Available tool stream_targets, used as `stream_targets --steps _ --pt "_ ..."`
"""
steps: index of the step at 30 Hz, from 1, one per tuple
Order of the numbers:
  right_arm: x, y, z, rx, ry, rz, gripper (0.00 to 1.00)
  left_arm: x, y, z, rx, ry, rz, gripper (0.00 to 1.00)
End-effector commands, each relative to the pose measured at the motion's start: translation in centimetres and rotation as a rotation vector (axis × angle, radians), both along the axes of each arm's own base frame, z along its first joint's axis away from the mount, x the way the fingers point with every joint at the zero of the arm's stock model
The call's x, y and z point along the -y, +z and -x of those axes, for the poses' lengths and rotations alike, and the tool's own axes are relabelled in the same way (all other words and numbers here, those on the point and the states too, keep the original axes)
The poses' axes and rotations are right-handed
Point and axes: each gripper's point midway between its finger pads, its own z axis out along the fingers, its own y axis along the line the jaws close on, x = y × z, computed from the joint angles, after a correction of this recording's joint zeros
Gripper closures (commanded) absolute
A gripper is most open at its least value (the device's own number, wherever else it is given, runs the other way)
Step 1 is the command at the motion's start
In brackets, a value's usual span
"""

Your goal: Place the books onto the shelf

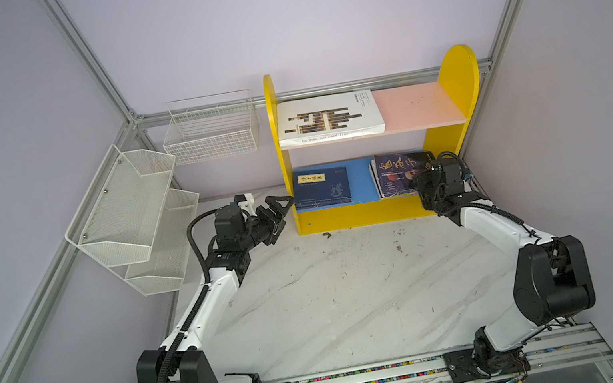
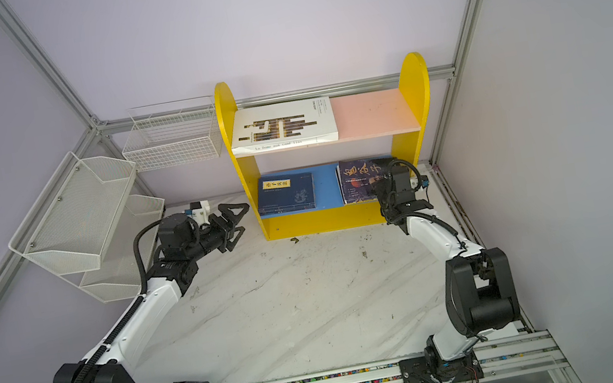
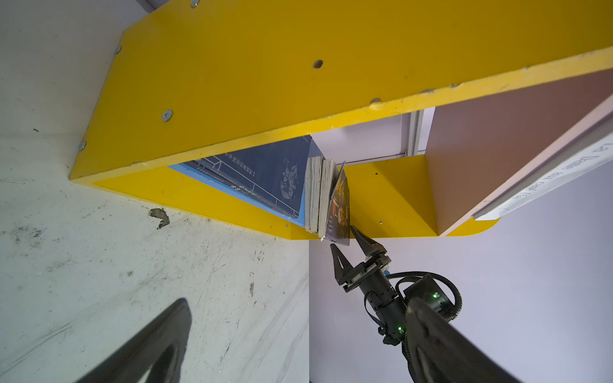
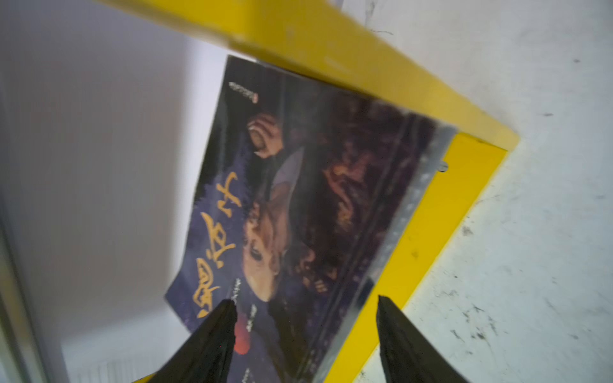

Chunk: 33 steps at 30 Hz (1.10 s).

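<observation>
The shelf [image 1: 363, 214] stands at the back of the table. A large white book [image 1: 326, 119] lies on its pink upper board [image 1: 417, 106]. On the blue lower board [image 1: 361, 179] a navy book with a yellow label [image 1: 321, 188] lies at the left. At the right, a dark-blue book with a face [image 4: 298, 199] tops a stack [image 3: 318, 195]. My right gripper [image 4: 305, 300] is open at that stack's front edge, one finger over the cover, holding nothing. My left gripper [image 1: 281, 213] hangs wide open and empty beside the shelf's left side panel.
A white mesh rack [image 1: 131, 213] is mounted on the left wall and a white wire basket [image 1: 210, 132] hangs at the back, left of the shelf. A small scrap [image 1: 327, 234] lies on the marble tabletop [image 1: 356, 298] in front of the shelf.
</observation>
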Motion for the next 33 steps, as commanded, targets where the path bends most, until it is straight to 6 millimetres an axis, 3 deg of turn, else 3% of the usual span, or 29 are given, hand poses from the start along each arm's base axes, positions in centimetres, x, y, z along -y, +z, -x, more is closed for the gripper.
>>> stream_targets --steps 1,13,22,33 --pt "0.5 -0.4 1.2 -0.046 -0.026 0.016 0.31 -0.1 0.4 0.7 0.025 -0.007 0.019 0.0" --pt "-1.1 0.0 0.2 -0.029 0.022 0.013 0.36 -0.1 -0.1 0.9 0.013 -0.008 0.024 0.0" --pt "-1.1 1.0 -0.7 -0.011 0.018 0.03 0.44 -0.2 -0.4 1.1 0.009 -0.005 0.023 0.0" --pt "-1.4 0.7 -1.6 0.001 0.019 0.017 0.49 -0.2 -0.4 1.0 0.009 -0.006 0.02 0.0"
